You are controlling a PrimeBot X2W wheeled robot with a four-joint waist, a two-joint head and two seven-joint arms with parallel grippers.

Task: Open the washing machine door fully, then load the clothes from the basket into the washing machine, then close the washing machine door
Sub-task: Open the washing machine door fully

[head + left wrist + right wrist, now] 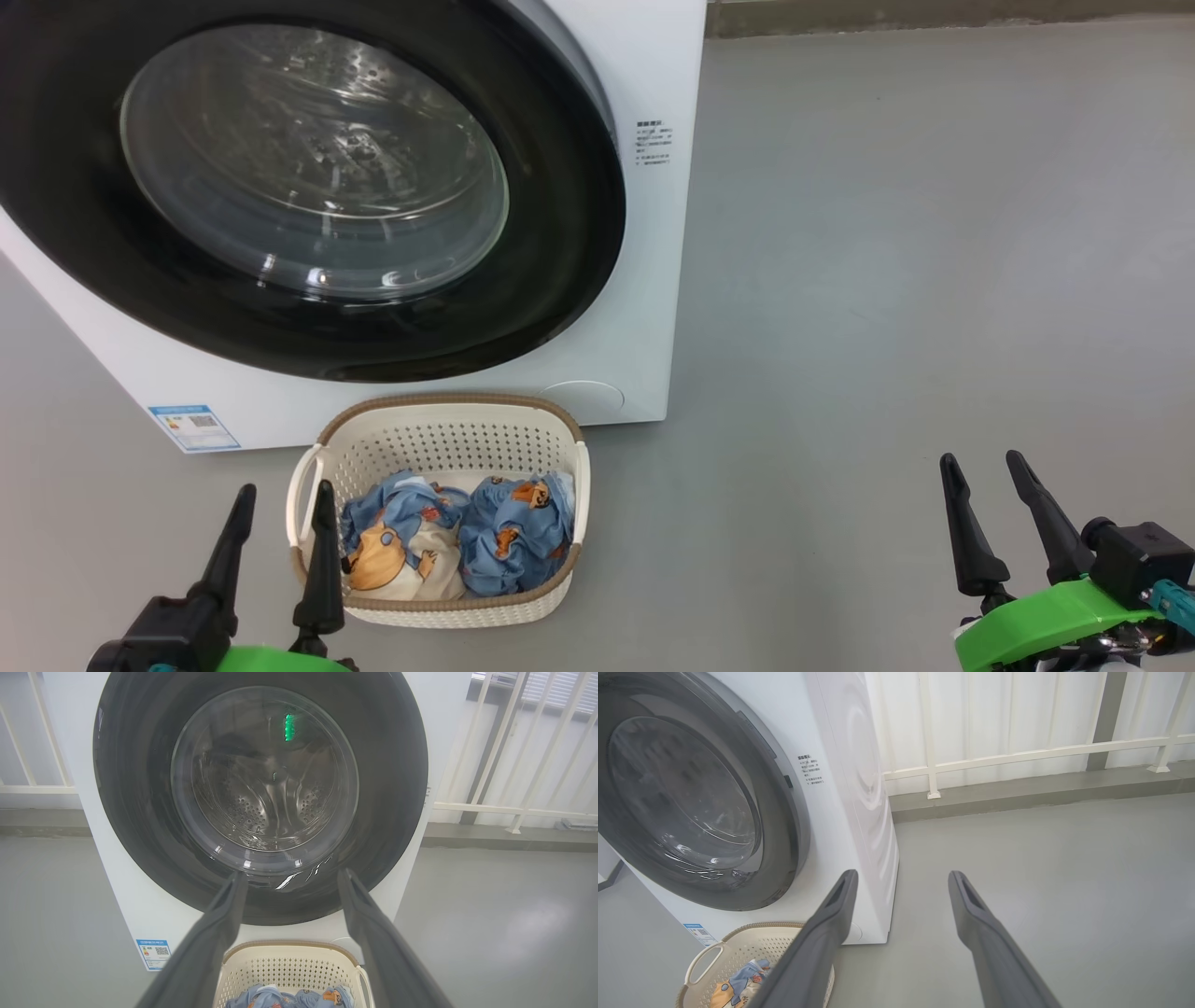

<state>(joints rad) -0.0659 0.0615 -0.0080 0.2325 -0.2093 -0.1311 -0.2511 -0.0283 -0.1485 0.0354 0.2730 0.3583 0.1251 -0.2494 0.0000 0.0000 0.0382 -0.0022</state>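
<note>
The washing machine door (pixel 560 187), shut, lies straight ahead of and above the left hand (pixel 286 488), empty and spread apart beside the basket (pixel 448 403) of clothes (pixel 513 532), while the right hand (pixel 980 457), likewise apart, sits well off right.

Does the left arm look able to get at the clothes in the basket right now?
Probably yes: its jaws stand open close beside the basket, which is uncovered, with the clothes lying loose inside and nothing between.

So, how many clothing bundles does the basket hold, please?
2: a light blue fabric bundle at left, another at right, in the cream perforated plastic basket; others may hide beneath.
</note>
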